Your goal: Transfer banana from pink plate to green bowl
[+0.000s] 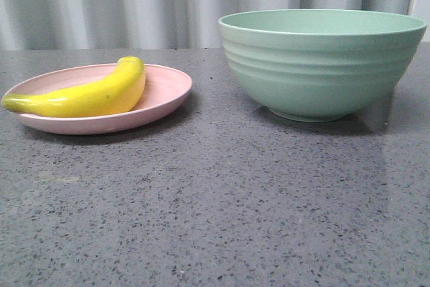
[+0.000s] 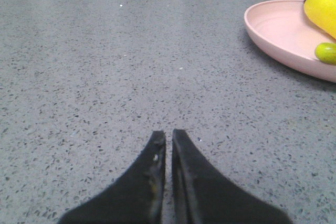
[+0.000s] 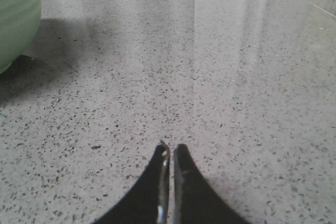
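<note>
We're at start: banana [image 1: 87, 95] lies on pink plate [image 1: 168, 92], frame left; green bowl [image 1: 322, 65] right. Left gripper [image 2: 168, 136] and right gripper [image 3: 169, 149] pressed together, empty. We should spread left, pinch mid-banana crosswise.

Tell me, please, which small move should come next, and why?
Probably open the left pincer and move it toward the banana. The banana lies on the pink plate, nothing holds it, and the left wrist view shows the plate near that shut pincer. The green bowl waits on the right.
</note>
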Available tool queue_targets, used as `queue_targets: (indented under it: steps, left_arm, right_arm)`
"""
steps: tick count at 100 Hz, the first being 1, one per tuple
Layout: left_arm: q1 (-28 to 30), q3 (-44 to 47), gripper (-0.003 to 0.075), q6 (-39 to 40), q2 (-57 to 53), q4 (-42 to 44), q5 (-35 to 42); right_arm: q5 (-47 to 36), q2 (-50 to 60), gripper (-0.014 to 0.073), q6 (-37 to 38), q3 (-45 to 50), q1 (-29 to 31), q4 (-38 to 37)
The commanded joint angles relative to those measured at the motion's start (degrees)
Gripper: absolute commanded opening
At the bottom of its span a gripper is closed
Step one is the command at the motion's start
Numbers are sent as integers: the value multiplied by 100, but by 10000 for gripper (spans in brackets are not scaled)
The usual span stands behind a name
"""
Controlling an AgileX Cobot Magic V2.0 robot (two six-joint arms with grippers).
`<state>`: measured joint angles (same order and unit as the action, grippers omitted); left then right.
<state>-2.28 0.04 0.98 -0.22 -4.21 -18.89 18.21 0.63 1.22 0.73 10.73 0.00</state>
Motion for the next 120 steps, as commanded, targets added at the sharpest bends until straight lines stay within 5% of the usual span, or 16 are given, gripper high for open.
queue_targets:
  steps: [1, 74, 120]
  left_arm:
    - [14, 150, -19, 27, -187, -40, 204]
    - [14, 150, -19, 27, -187, -40, 226]
    - [14, 150, -19, 27, -187, -54, 1342]
  right_arm:
    - [-154, 107, -74, -46, 150, 30, 0]
    - [-154, 107, -74, -46, 150, 30, 0]
    - [-885, 107, -74, -46, 150, 30, -50]
